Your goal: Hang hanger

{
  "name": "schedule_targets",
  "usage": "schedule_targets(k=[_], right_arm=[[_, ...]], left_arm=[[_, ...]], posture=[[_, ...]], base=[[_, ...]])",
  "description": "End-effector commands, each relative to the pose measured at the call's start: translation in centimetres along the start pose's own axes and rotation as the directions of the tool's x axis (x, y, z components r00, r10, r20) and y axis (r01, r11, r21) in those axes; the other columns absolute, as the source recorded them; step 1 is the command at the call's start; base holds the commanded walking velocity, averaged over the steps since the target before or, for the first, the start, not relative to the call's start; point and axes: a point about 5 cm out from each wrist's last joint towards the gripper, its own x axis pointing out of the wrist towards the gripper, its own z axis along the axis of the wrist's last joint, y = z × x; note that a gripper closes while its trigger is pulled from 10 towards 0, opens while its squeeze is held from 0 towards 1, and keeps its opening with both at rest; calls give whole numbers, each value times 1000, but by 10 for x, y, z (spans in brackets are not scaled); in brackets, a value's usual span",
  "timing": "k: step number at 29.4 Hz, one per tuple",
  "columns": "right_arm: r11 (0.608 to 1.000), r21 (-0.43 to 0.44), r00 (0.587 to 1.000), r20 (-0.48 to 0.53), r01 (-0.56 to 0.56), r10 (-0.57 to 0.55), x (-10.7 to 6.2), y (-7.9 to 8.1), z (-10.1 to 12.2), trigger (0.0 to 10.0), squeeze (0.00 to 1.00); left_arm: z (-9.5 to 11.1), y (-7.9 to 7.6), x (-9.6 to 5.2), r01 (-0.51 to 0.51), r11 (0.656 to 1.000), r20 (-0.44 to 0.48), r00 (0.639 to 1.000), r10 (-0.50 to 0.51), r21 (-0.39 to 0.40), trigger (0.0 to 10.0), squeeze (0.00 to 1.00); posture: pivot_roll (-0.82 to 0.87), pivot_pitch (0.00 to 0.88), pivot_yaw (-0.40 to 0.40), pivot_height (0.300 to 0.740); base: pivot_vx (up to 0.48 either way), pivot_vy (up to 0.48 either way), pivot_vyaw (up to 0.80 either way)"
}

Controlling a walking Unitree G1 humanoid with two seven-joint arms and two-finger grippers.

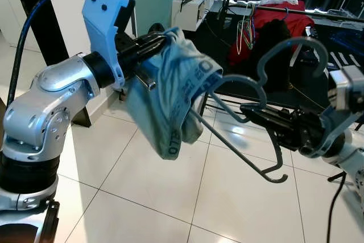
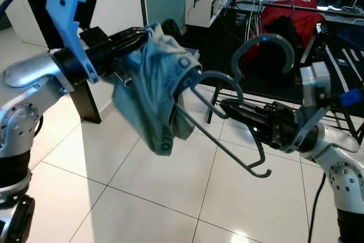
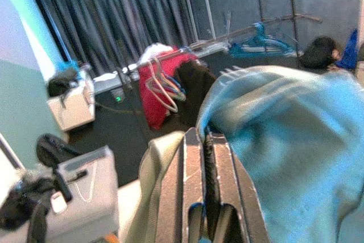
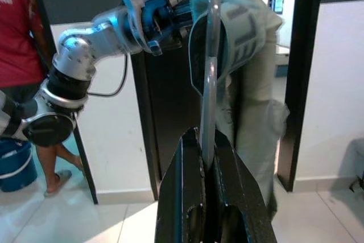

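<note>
My left gripper [image 1: 158, 40] is raised at chest height and shut on a pale blue garment [image 1: 170, 101], which hangs down from its fingers. My right gripper [image 1: 248, 108] is shut on a grey hanger [image 2: 267, 37], gripping it just below the hook. One arm of the hanger reaches into the garment's opening, and the other arm curves down toward the floor. In the right wrist view the hanger wire [image 4: 210, 83] runs up from the fingers into the garment [image 4: 250, 83]. The left wrist view shows the blue cloth [image 3: 284, 140] pinched between the fingers.
A clothes rack [image 1: 318, 11] stands at the back right with a red garment [image 1: 287, 21] and several hangers [image 1: 247, 29] on it. White tiled floor [image 1: 142, 197] lies below. A person in a red shirt [image 4: 17, 38] stands behind the left arm.
</note>
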Motion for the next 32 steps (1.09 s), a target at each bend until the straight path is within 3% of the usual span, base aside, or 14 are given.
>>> schedule_targets(k=[1,7,15,23,27,32], right_arm=[[995,-54,994,74,-78,82,5,10,20,10000,0],[996,-49,996,56,-69,71,1,10,19,10000,0],[999,-37,996,83,-31,34,-8,10,26,10000,0],[999,-42,997,81,-17,20,-9,9,28,10000,0],[999,-42,999,49,22,-20,-7,5,22,10000,0],[999,-35,999,27,35,-34,-4,4,16,10000,0]], left_arm=[[-17,6,-1,-46,999,-93,995,48,19,0,0],[-21,13,-3,-107,993,-120,986,113,53,0,0],[-20,34,-11,-217,973,-129,966,225,76,0,0],[-22,38,-12,-254,965,-133,956,260,64,0,0],[-3,29,-9,-199,980,-1,980,199,12,0,0],[10,28,-9,-178,983,96,979,180,-31,0,0]], posture=[[24,43,-36,740],[18,45,-40,740],[16,49,-44,740],[14,49,-45,740],[14,50,-51,740],[16,49,-52,740]], base=[[0,0,0],[0,0,0],[0,0,0],[0,0,0],[0,0,0],[0,0,0]])
